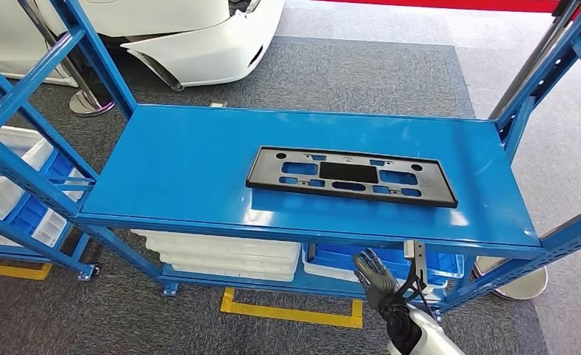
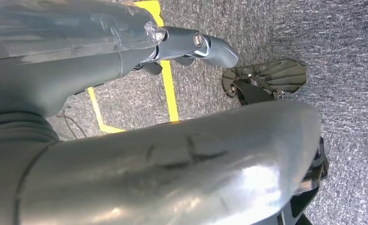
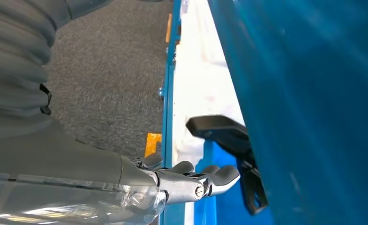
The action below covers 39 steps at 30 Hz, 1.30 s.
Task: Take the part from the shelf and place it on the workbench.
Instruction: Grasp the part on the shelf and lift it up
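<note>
My right hand is raised just below the front edge of the shelf's top board, fingers stretched out side by side, holding nothing. My left hand hangs low over the floor, its fingers extended, nothing in its grasp.

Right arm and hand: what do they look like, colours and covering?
The right hand has dark grey fingers with a metal pivot pin near the tips. Clear plastic film wraps its back, a grey ribbed cover sits behind it, and the silver forearm follows.
</note>
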Each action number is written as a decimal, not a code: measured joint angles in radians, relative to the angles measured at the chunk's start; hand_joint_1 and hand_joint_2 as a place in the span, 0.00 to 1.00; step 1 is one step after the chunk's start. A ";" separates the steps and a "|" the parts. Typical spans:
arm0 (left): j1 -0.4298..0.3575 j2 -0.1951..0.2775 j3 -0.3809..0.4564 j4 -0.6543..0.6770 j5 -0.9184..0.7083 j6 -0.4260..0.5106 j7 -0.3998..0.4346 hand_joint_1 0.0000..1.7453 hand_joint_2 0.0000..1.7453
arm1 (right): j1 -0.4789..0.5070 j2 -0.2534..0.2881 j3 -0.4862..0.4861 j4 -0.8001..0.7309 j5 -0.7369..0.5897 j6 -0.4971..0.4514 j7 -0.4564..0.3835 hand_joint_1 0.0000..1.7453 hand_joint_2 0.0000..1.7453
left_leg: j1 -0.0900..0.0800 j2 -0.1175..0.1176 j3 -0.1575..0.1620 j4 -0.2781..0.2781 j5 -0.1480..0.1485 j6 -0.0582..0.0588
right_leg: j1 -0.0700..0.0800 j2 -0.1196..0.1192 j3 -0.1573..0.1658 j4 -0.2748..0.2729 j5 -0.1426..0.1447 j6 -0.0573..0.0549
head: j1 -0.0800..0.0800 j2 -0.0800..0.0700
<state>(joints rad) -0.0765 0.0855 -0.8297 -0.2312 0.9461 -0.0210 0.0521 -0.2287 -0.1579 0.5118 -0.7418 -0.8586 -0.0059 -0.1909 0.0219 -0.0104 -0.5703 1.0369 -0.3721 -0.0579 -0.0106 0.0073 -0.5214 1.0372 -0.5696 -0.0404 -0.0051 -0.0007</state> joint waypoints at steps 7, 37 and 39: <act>-0.003 0.000 -0.007 0.000 0.003 0.006 -0.009 0.00 0.00 | -0.001 0.041 0.090 -0.080 0.044 -0.013 0.088 0.00 1.00 | 0.000 0.000 0.000 0.000 0.001 0.001 | 0.001 0.000 0.000 0.000 0.001 0.000 | 0.001 0.000; -0.046 0.000 -0.100 0.000 -0.018 0.010 0.008 0.00 0.00 | -0.116 0.318 0.406 -0.067 -0.086 0.089 0.071 0.00 1.00 | 0.001 0.000 0.000 -0.001 0.002 0.000 | 0.001 0.000 0.000 0.000 0.001 0.000 | -0.001 0.000; -0.047 0.000 -0.102 0.000 -0.018 0.010 0.009 0.00 0.00 | -0.127 0.326 0.420 -0.063 -0.087 0.089 0.071 0.00 1.00 | 0.001 0.000 0.000 -0.001 0.002 0.000 | 0.001 0.000 0.000 0.000 0.001 0.000 | -0.001 0.000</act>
<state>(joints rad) -0.1234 0.0851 -0.9313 -0.2312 0.9278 -0.0106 0.0609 -0.3554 0.1680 0.9319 -0.8047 -0.9461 0.0827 -0.1202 0.0225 -0.0104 -0.5706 1.0361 -0.3701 -0.0582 -0.0092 0.0072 -0.5218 1.0373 -0.5689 -0.0406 -0.0063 -0.0006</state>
